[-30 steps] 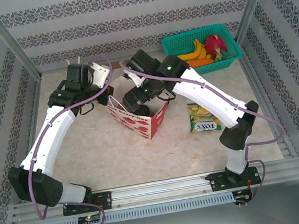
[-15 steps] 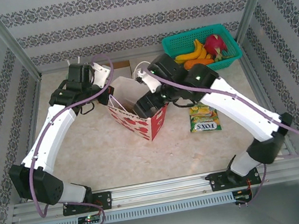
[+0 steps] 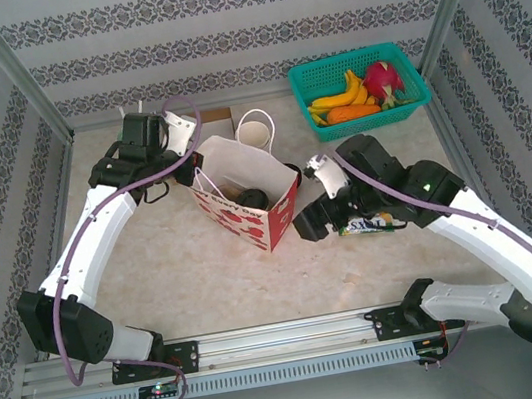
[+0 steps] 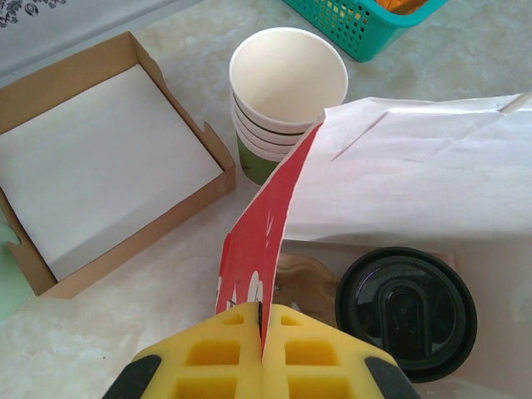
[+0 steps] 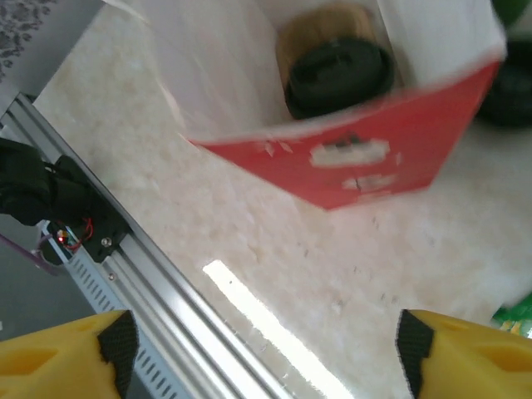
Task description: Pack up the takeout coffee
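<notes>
The takeout coffee [image 3: 253, 199] stands upright inside the red paper bag [image 3: 262, 224], its black lid [image 4: 406, 312] facing up. In the right wrist view the cup [image 5: 339, 76] sits deep in the bag [image 5: 374, 162], beside a brown item. My left gripper [image 4: 264, 312] is shut on the bag's red rim [image 4: 268, 224] and holds the mouth apart at the bag's far-left corner [image 3: 193, 174]. My right gripper [image 3: 310, 223] hangs just right of the bag, high over the table. It is open, and between its fingers [image 5: 264, 349] I see bare tabletop.
A lidless stack of cups [image 3: 255, 130] stands behind the bag, with a cardboard box of napkins [image 4: 100, 158] to its left. A teal basket [image 3: 400, 51] of fruit sits at the back right. A green candy packet [image 3: 366, 225] lies under the right wrist. The front rail [image 5: 125, 249] runs close by.
My right gripper has moved away from over the bag and swung right and nearer, empty. The coffee stays in the bag. The left gripper has kept its hold on the rim.
</notes>
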Action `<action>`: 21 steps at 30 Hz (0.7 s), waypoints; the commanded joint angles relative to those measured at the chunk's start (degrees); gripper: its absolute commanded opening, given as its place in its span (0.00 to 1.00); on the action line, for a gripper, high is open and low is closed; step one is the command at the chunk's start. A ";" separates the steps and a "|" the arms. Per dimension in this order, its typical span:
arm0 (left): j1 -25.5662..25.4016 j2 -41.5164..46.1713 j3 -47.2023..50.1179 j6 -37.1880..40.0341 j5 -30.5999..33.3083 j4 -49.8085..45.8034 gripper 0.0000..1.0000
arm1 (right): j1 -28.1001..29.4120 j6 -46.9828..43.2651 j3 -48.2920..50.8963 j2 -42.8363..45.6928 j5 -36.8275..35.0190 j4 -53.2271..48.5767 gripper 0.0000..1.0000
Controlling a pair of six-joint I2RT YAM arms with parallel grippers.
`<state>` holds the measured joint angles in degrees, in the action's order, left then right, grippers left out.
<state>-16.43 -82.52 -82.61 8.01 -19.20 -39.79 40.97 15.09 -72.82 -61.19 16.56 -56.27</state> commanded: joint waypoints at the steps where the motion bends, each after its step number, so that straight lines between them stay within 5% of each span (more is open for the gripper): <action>1: -0.17 -0.18 -0.45 -2.00 1.11 2.00 0.00 | -2.26 3.36 4.87 -0.17 4.09 3.49 0.69; 10: -0.09 -0.55 -2.66 -9.62 5.93 -2.94 0.01 | -7.55 12.47 5.94 -10.27 1.28 18.16 0.26; 21: -0.09 1.18 -1.69 -17.77 10.06 -10.01 0.10 | -9.93 13.69 -1.00 -22.18 1.38 22.08 0.24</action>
<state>-16.43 -82.94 -83.29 -6.42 -11.25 -45.56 31.94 27.57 -70.91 -81.71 18.50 -36.36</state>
